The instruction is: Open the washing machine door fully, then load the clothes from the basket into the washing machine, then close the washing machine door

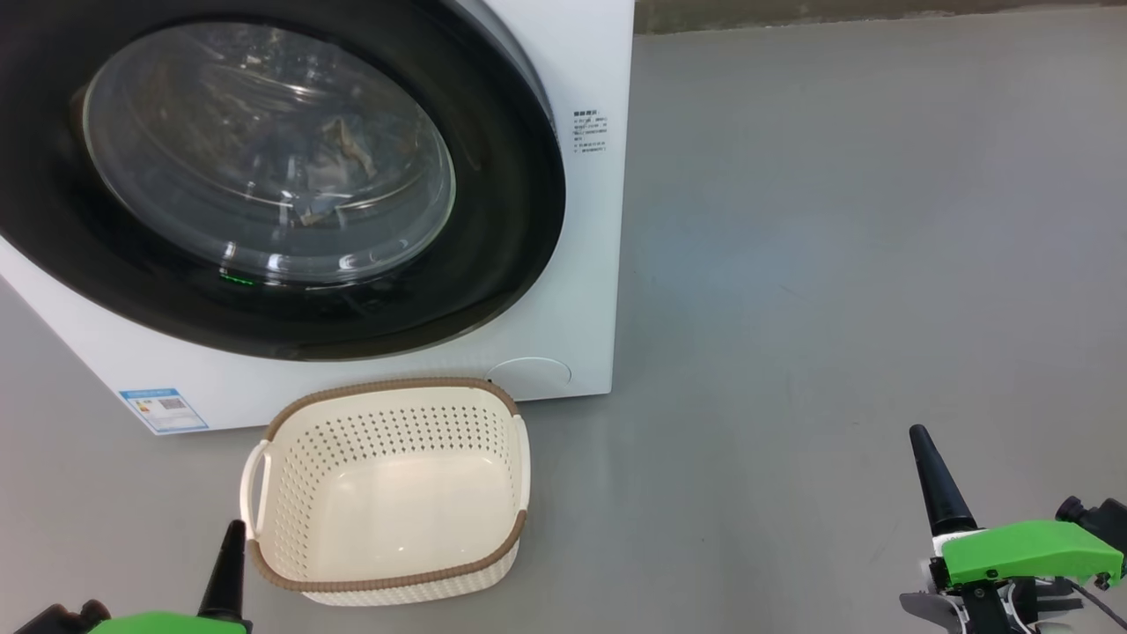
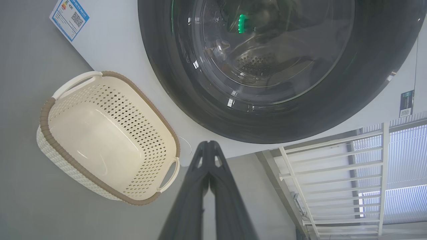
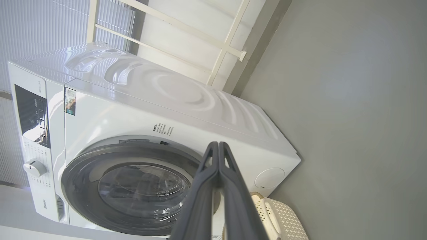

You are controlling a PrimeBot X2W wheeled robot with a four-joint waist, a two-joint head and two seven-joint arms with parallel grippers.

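Jaws of both grippers are pressed together and hold nothing. The left gripper [image 2: 208,144] points past the basket [image 2: 66,160], and the right gripper [image 3: 218,144] points at the washing machine [image 3: 186,113]. From the head view, the washing machine door [image 1: 502,220] is closed, and crumpled clothes [image 1: 339,163] lie behind its glass, inside the drum. The cream perforated basket stands empty on the grey floor [image 1: 836,264], just in front of the machine. A blue label sticker [image 1: 164,409] with a QR code sits at the machine's lower front corner. The printed lines [image 1: 588,132] beside the door are too small to read. The left wrist view shows the drum's perforated steel through the glass. The right wrist view adds a dark control panel [image 3: 32,116] and a white dial [image 3: 34,167]
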